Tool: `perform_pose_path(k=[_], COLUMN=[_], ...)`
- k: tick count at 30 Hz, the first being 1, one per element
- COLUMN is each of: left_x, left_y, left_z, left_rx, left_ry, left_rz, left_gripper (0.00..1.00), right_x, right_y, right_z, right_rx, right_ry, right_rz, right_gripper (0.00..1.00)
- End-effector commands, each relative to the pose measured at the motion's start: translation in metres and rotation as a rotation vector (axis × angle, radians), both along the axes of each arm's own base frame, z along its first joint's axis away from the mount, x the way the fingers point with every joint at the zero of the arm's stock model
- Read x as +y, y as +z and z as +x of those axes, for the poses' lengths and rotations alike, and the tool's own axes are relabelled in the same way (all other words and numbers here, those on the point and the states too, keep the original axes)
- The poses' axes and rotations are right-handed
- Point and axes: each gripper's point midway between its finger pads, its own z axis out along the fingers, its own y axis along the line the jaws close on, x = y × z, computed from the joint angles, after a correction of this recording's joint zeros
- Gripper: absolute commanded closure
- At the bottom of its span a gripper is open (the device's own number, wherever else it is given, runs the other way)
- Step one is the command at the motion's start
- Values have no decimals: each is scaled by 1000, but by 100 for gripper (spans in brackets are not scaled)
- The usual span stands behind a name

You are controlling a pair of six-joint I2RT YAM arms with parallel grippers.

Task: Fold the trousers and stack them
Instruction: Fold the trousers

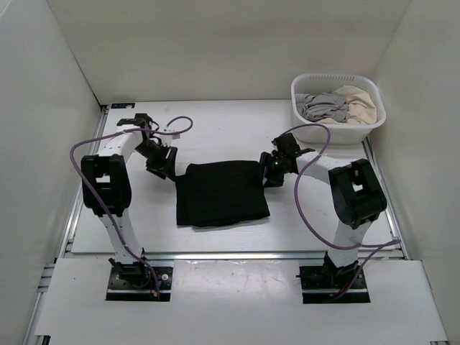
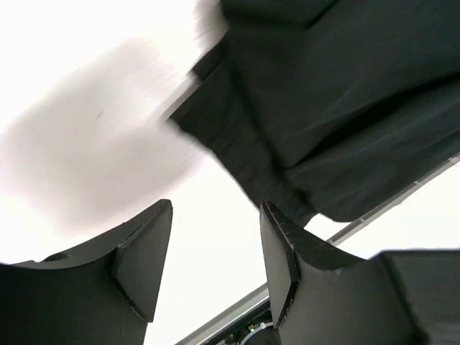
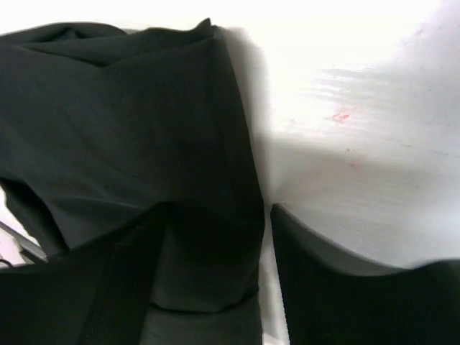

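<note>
Two arms bent low over tabletop (image 1: 215,129), both open, nothing held: left fingers (image 2: 144,259) just off a corner of the folded trousers (image 1: 221,192), right fingers (image 3: 338,287) straddling their edge.

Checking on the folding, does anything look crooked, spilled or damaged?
Nothing spilled or damaged. The folded trousers lie a little skewed, their near edge ragged where layers don't line up. Faint reddish marks show on the table.
</note>
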Motion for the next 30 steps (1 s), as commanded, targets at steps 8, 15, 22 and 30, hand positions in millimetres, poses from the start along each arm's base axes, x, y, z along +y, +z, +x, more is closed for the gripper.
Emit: perform_pose_path(k=[8, 15, 22, 30], left_x=[-8, -11, -6, 19], left_y=[-5, -8, -1, -15], left_z=[20, 38, 16, -18], left_rx=[-10, 24, 21, 20], left_ry=[16, 17, 11, 35], left_rz=[-114, -136, -136, 3], left_gripper=[37, 37, 31, 32], right_x=[-24, -41, -46, -85], right_y=[-6, 1, 21, 43], right_z=[21, 36, 24, 0], right_rx=[-4, 2, -69, -129], right_ry=[-126, -183, -166, -227], right_rz=[-15, 27, 45, -122], right_gripper=[86, 75, 48, 30])
